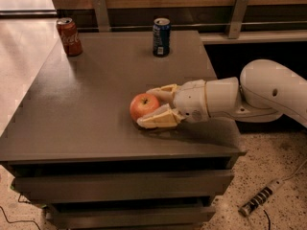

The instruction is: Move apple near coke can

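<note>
The apple (143, 105), red-orange with a short dark stem, rests on the dark grey table (86, 104) near its front middle. My gripper (147, 108) reaches in from the right, with one finger on the apple's far side and one on its near side, both closing on it. The coke can (69, 36), red with white lettering, stands upright at the table's far left corner, well away from the apple.
A dark blue can (161, 36) stands upright at the table's back middle. A wood-panelled wall with metal brackets runs behind. My white arm (268, 92) hangs over the table's right edge. A power strip (259, 202) lies on the speckled floor at the lower right.
</note>
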Robot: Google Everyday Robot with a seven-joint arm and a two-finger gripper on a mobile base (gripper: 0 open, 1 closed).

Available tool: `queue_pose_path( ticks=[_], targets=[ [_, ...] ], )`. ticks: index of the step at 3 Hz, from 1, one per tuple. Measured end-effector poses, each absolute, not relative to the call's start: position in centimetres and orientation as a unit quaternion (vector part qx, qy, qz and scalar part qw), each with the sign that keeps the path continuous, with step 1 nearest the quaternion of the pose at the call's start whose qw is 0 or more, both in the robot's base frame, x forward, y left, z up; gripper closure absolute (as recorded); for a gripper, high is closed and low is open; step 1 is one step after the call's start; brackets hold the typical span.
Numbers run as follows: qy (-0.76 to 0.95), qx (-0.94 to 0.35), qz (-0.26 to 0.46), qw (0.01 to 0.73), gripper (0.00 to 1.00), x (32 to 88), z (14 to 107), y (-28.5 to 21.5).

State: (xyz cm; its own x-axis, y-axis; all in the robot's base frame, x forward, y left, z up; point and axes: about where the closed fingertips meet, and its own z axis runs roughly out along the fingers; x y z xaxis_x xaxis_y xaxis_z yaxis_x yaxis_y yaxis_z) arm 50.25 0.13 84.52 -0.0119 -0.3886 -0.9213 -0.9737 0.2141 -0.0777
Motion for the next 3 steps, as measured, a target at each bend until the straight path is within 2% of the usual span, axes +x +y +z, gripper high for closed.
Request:
queue_pose_path(
  ticks=[1, 2, 3],
  targets=[
    [0.633, -0.539, 0.323, 0.453, 0.64, 50.18, 84.58, 0.34],
    [0.631, -0.541, 0.324, 0.452, 0.95, 50.07, 84.65, 0.62],
    [0.630, -0.542, 0.324, 0.452, 1.00, 50.03, 84.68, 0.72]
  ],
)
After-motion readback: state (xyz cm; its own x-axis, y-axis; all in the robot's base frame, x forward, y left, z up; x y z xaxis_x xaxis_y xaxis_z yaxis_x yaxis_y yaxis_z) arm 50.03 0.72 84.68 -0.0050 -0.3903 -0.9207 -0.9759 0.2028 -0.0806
